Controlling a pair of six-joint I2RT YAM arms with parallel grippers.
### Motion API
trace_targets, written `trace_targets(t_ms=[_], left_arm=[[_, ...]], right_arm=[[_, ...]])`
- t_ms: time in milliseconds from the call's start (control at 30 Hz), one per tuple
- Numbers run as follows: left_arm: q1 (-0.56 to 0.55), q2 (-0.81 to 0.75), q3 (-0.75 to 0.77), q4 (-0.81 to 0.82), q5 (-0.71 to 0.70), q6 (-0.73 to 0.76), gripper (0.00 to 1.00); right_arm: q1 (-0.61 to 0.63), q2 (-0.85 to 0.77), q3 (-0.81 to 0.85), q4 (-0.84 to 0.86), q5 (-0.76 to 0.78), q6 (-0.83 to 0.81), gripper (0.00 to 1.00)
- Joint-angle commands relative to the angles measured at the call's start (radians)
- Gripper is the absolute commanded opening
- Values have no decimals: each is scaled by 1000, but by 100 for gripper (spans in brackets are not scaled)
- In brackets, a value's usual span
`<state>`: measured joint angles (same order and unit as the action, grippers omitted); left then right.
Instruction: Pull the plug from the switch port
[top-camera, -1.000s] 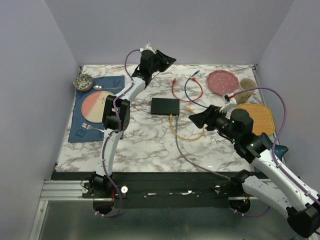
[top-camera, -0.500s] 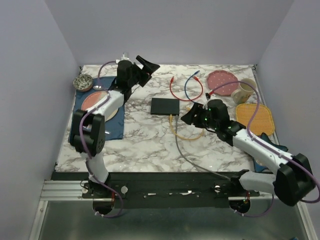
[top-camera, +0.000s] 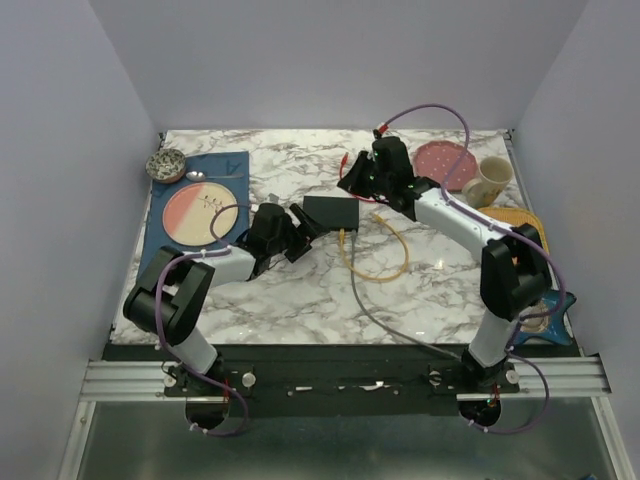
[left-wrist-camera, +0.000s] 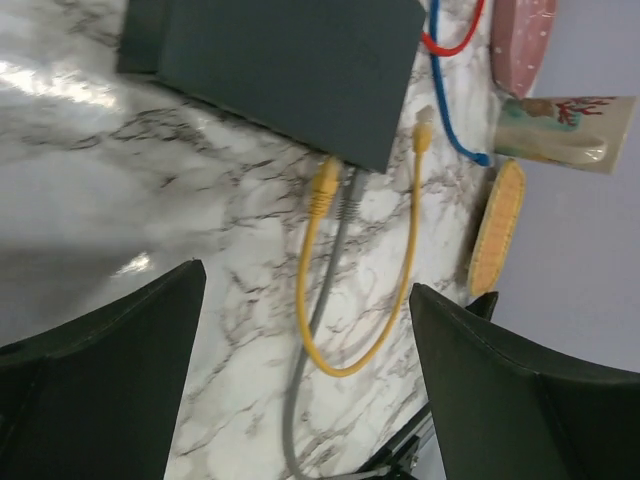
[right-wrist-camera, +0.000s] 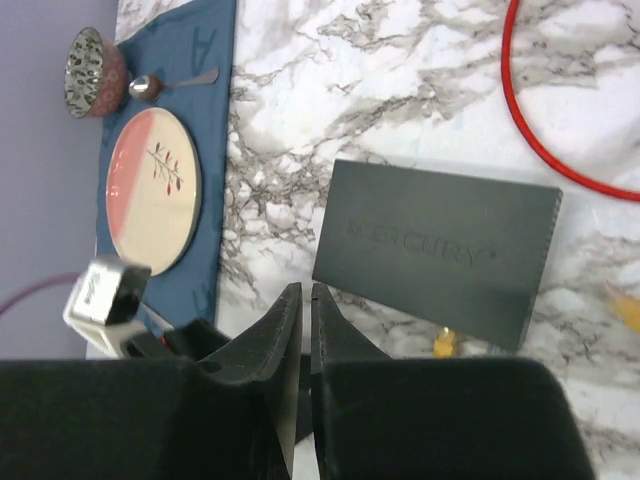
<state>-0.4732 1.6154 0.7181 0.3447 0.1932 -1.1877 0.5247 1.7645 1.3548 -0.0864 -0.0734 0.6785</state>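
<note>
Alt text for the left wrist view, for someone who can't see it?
The black switch lies on the marble table, a yellow plug and a grey cable seated side by side in one edge. The left gripper hangs open above them, touching nothing; the yellow cable's other end lies loose beside the switch.

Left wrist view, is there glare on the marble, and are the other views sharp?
Left wrist: yes, white glare patches on the table beside the switch; the near fingers are dark and soft. Right wrist: crisp, the switch's lettering shows. Top external: evenly lit, slight sheen on the table.
</note>
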Motion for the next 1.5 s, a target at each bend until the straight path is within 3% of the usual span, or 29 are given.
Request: trace_targets(t_ms=[0, 100, 467, 700, 967, 1333, 1467], left_arm=[[11, -71, -123, 154, -60, -29, 90], [11, -68, -189, 227, -54, -44, 85], [11, 26, -289, 398, 22, -96, 78], [11, 84, -313, 476, 45, -130, 77], [11, 199, -276, 591, 101, -165, 75], [-11, 370, -89, 626, 117, -199, 64], [-24, 409, -57, 636, 114, -223, 61]], right_arm=[[-32, 186, 142, -127, -17, -66, 8], [-57, 285, 259, -193, -37, -82, 1], [-66, 524, 463, -286, -23, -134, 1], [-65, 512, 379, -280, -66, -117, 1], [-40, 395, 118, -164, -123, -34, 1], [-29, 323, 47, -170, -72, -39, 1], [-29, 317, 67, -246, -7, -43, 1]])
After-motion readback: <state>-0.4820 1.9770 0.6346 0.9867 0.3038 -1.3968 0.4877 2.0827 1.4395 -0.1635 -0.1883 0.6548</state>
